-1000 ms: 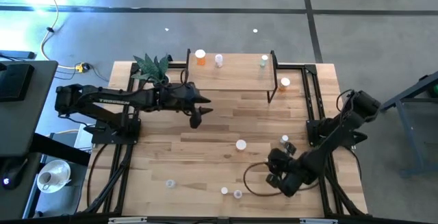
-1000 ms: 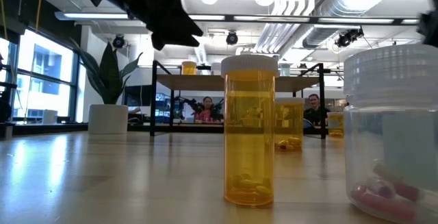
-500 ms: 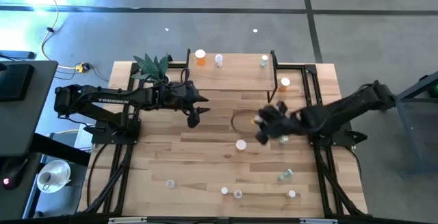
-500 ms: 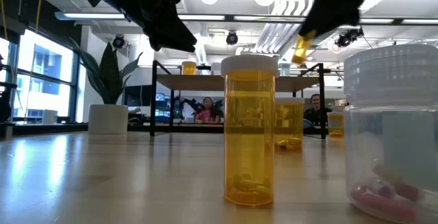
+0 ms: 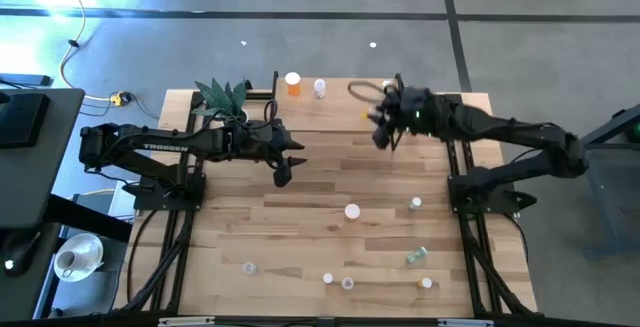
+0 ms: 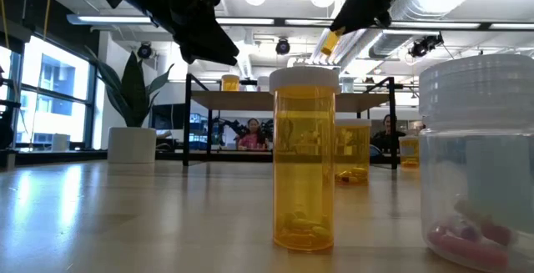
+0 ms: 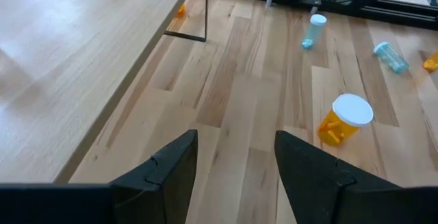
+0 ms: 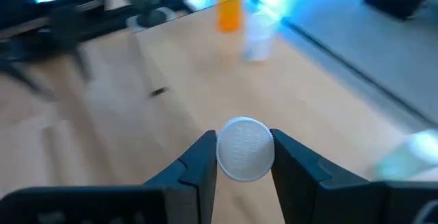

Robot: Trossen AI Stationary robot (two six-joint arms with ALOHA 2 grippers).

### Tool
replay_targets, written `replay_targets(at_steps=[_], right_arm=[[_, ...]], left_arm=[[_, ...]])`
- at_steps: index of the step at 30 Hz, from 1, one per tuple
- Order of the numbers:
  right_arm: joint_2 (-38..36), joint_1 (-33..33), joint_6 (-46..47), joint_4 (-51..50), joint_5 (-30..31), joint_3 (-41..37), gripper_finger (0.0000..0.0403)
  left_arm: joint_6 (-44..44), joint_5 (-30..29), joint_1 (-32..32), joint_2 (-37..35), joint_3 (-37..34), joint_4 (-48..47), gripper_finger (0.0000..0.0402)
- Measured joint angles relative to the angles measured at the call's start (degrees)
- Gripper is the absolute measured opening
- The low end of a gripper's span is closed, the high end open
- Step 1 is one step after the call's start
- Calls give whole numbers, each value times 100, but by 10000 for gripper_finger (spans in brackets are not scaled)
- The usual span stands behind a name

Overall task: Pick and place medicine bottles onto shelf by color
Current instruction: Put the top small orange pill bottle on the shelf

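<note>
Above the small raised light-wood shelf (image 5: 340,102), the right gripper (image 5: 381,127) had just arrived, fingers clamping a white-capped orange pill bottle (image 8: 245,148) for placing, while the left gripper (image 5: 284,170) waited half-open beside it.

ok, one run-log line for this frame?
right gripper: shut on orange bottle, above shelf | left gripper: open, empty, hovering over table

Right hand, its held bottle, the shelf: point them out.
right hand (image 8: 245,157), right wrist view, between the fingertips.
orange bottle (image 6: 330,42), low view, its body under the hand.
shelf (image 5: 340,107), high view, bare board.
</note>
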Motion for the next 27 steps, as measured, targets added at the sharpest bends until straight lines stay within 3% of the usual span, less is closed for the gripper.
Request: replay_targets(at_steps=[13,19,27], right_arm=[[1186,-1529,-344,-1209,-424,2051,104],[2017,-1653,-539,-1651,-844,2690,104],[2799,-1651,-793,-1843,-861,2937,104]], left_arm=[[-151,2,0,4,0,-104,186],[-176,2,0,4,-2,-142,186],[-255,2,0,4,-2,-191,186]])
